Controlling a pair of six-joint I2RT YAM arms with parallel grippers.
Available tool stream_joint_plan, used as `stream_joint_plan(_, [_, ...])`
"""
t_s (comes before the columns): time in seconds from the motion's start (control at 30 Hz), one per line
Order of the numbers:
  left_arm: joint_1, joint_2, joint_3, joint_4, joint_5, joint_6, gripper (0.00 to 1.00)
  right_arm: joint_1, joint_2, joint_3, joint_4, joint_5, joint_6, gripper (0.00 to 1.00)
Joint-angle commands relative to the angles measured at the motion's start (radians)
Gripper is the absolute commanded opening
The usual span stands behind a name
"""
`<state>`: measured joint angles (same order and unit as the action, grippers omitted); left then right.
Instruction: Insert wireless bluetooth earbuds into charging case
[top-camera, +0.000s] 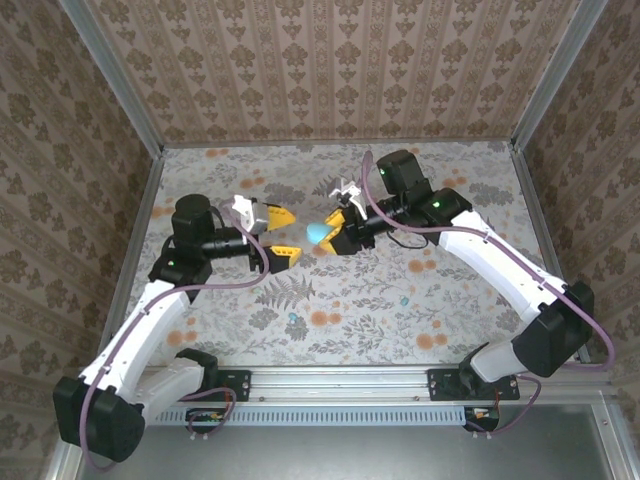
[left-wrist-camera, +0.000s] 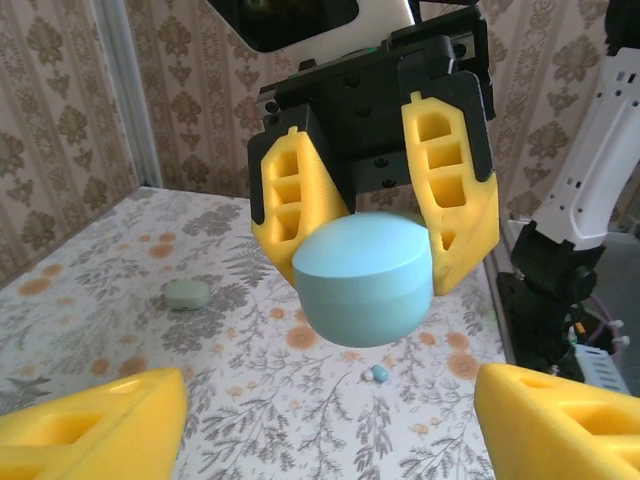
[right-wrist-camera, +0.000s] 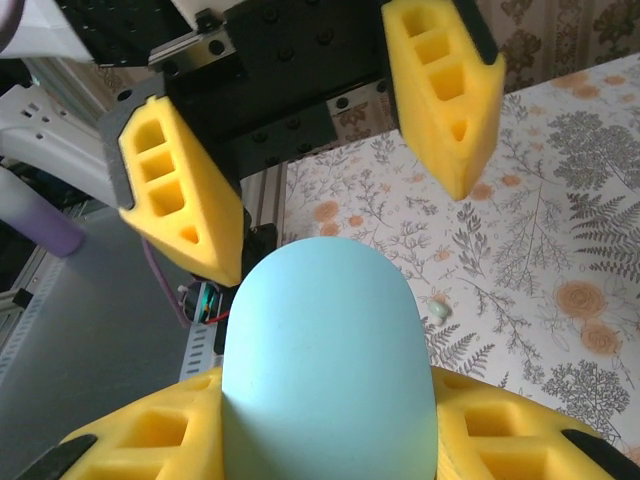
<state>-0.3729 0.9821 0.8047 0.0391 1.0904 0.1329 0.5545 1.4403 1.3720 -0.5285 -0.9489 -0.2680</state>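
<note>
The charging case (top-camera: 318, 232), a light sky-blue closed oval, is held above the table with my right gripper (top-camera: 336, 232) shut on it. From the right wrist view the case (right-wrist-camera: 325, 370) stands between the yellow fingers (right-wrist-camera: 150, 435). My left gripper (top-camera: 286, 236) is open just left of the case, its fingertips (left-wrist-camera: 90, 430) spread wide and not touching the case (left-wrist-camera: 365, 275). Two teal earbuds lie on the table: one earbud (top-camera: 405, 299) at the right, the other earbud (top-camera: 293, 319) nearer the front. An earbud (left-wrist-camera: 378, 373) shows under the case.
A small pale green pebble-shaped object (left-wrist-camera: 187, 293) lies on the floral tabletop (top-camera: 460, 190). Patterned walls and metal posts (top-camera: 140, 110) close in the table. The front rail (top-camera: 340, 378) carries both arm bases.
</note>
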Motion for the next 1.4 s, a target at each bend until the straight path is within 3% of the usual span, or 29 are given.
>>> stream_joint_plan(0.0, [-0.007, 0.033, 0.01, 0.08, 0.095, -0.067, 0.74, -0.005, -0.041, -0.022, -0.022, -0.042, -0.064, 0.15])
stream_joint_plan(0.7, [-0.075, 0.148, 0.036, 0.191, 0.119, -0.176, 0.66, -0.004, -0.041, -0.049, -0.011, -0.027, -0.125, 0.16])
stream_joint_plan(1.07, [-0.119, 0.141, 0.03, 0.202, 0.096, -0.19, 0.68, -0.003, -0.041, -0.048, 0.025, -0.03, -0.115, 0.16])
stream_joint_plan(1.37, [-0.123, 0.141, 0.027, 0.201, 0.097, -0.195, 0.55, -0.002, -0.042, -0.047, 0.021, -0.039, -0.113, 0.16])
